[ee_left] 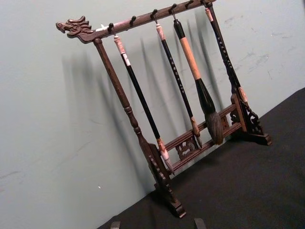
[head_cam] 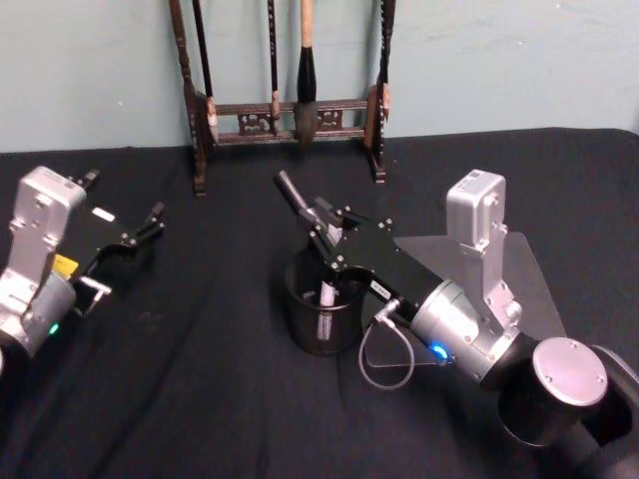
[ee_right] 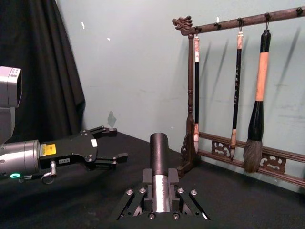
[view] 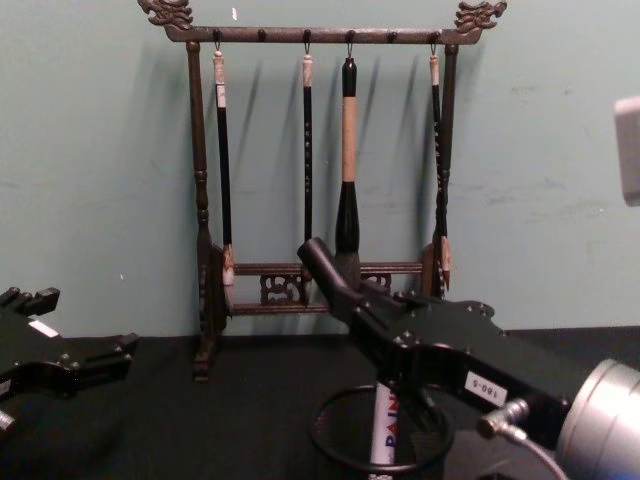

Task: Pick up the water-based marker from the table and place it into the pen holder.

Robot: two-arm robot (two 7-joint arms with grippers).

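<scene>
My right gripper [head_cam: 326, 239] is shut on the water-based marker [head_cam: 293, 190]. The marker is tilted, with its dark cap pointing up and back toward the rack. Its white lower end [view: 383, 430] reaches down inside the pen holder [head_cam: 300, 324], a round black mesh cup at the middle of the table. In the right wrist view the marker [ee_right: 158, 157] stands clamped between the fingers [ee_right: 143, 183]. From the chest, the right gripper [view: 370, 315] hangs directly over the holder's rim [view: 335, 445]. My left gripper [head_cam: 135, 239] rests open at the table's left with nothing in it.
A tall dark wooden brush rack [head_cam: 290, 110] with several hanging brushes stands at the back against the green wall. A grey sheet [head_cam: 534, 274] lies on the black cloth under my right arm. Bare cloth lies between the left gripper and the holder.
</scene>
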